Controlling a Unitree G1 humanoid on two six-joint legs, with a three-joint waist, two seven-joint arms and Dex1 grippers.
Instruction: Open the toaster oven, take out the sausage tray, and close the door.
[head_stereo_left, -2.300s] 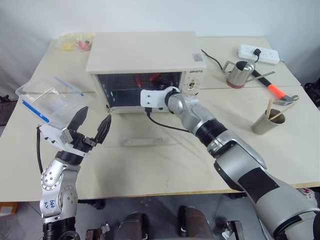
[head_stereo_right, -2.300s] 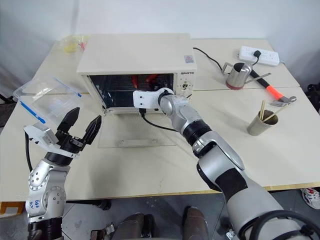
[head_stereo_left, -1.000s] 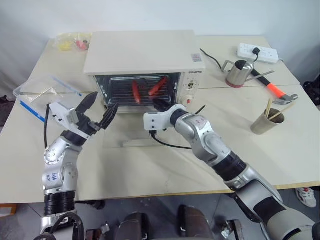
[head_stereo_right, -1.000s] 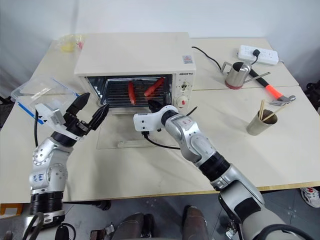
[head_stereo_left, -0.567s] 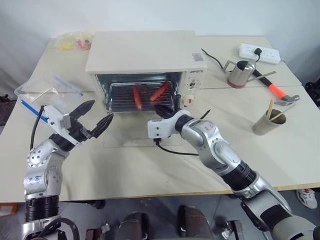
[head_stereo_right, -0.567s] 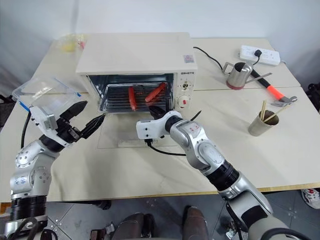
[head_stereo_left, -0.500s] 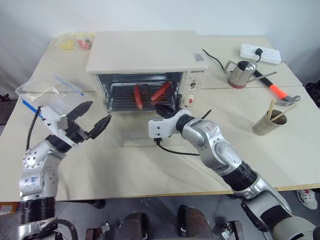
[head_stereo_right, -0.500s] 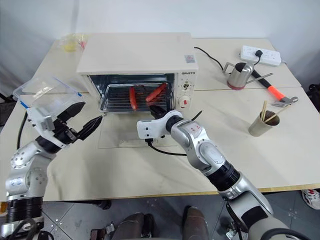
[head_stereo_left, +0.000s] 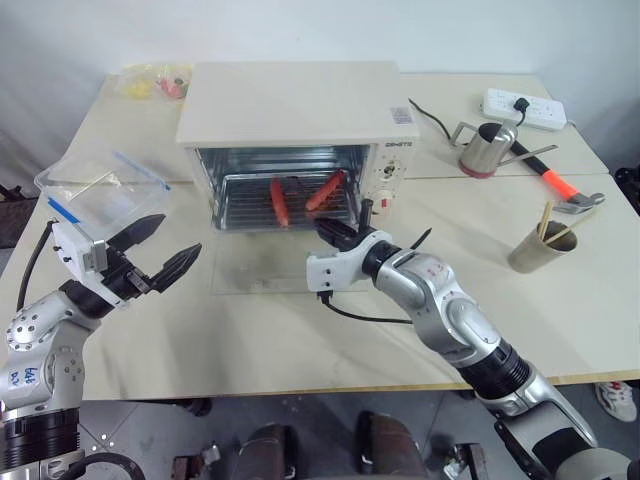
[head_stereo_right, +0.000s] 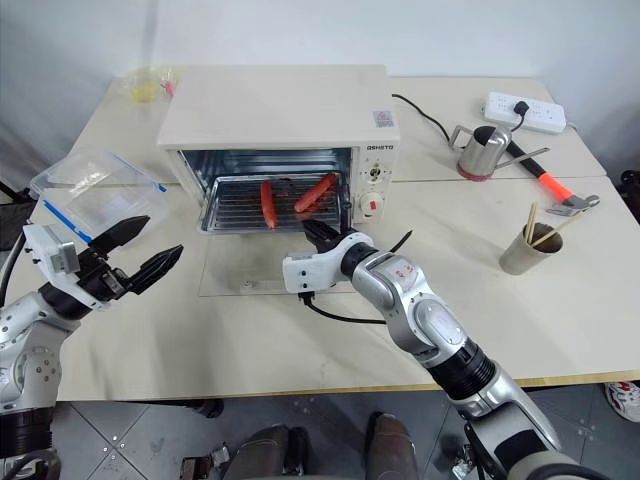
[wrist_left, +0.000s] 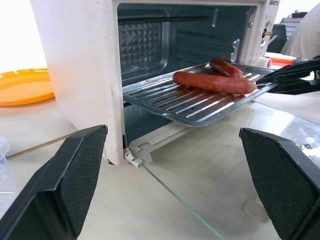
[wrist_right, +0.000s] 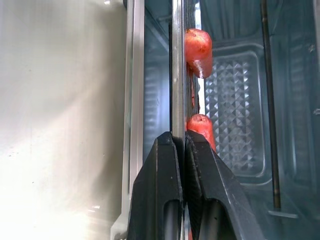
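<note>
Right gripper (head_stereo_right: 312, 233) is clamped on the sausage tray (head_stereo_right: 262, 203) edge, tray half out; left gripper (head_stereo_right: 142, 251) spread wide.

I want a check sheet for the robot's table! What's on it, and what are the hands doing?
Surface: cream table.
Job's things: toaster oven, door flat open; sausage tray partly out, two sausages.
Clutter: clear container, steel pitcher, hammer, cup of sticks, yellow bag.
Grippers: right gripper shut on tray edge; left gripper open, holding nothing.
Cables: power strip, black cord.
Surroundings: white wall.
</note>
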